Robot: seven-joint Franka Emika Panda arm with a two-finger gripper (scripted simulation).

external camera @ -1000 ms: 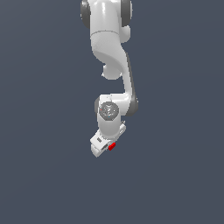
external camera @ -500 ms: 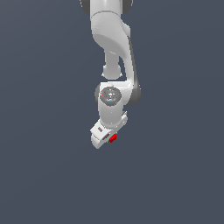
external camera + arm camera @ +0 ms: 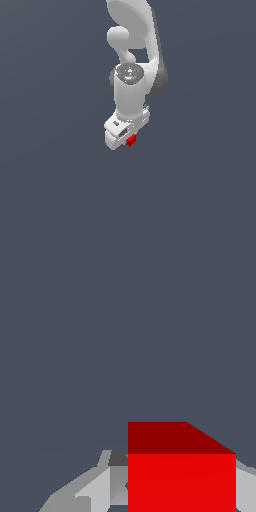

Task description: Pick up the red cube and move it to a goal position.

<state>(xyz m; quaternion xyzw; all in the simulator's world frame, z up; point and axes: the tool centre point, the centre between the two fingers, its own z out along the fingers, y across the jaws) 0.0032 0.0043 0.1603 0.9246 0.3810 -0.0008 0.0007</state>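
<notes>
**Robot arm holding 1 red cube**

A white robot arm hangs against a plain grey backdrop. Its gripper has its jaws closed on the small red cube, which fills the wrist view's foreground.

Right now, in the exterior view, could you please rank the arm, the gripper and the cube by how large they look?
Largest to smallest:
1. arm, the white links that run out of the top of the picture.
2. gripper, the white block at its low end.
3. cube, a small red spot at the gripper, far smaller than it.
</notes>
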